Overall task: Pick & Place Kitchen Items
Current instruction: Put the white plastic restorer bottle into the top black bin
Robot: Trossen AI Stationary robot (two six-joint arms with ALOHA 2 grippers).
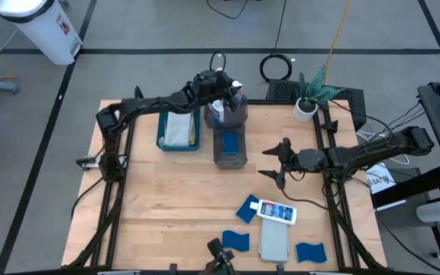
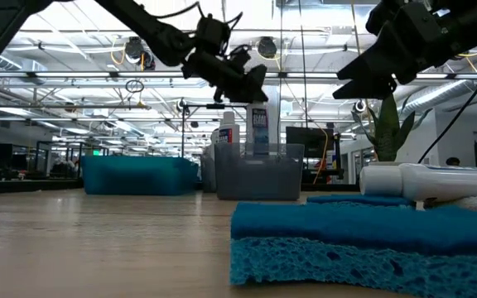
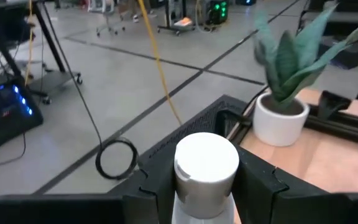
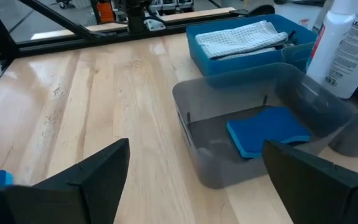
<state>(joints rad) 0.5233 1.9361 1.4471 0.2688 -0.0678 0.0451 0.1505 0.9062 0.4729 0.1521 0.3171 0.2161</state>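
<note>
My left gripper (image 1: 231, 92) is at the table's far side, over the farther grey bin (image 1: 239, 116), shut on a white labelled bottle (image 2: 259, 124). A second white bottle (image 2: 226, 132) stands in that bin. The nearer grey bin (image 4: 197, 155) holds a blue sponge (image 4: 269, 130) lying flat on its floor. My right gripper (image 1: 273, 162) hovers open to the right of that bin, with nothing between its fingers. Near the table's front edge lie another white bottle (image 1: 276, 211) on its side, three blue sponges (image 1: 248, 208), and a grey folded cloth (image 1: 273, 241). My left gripper pinches the bottle just below its white cap (image 3: 207, 162), with one finger (image 3: 157, 183) on either side. The fingers come nearly level from the table's left side. The bottle hangs upright below them, its lower part (image 2: 259, 153) behind the bin's wall; whether it rests on the bin's floor, I cannot tell.
A blue tray (image 1: 161, 130) with a light folded cloth (image 1: 178, 128) sits left of the bins. A small potted plant (image 1: 308, 99) stands at the far right corner. Bare wood lies between the bins and the items near the front edge.
</note>
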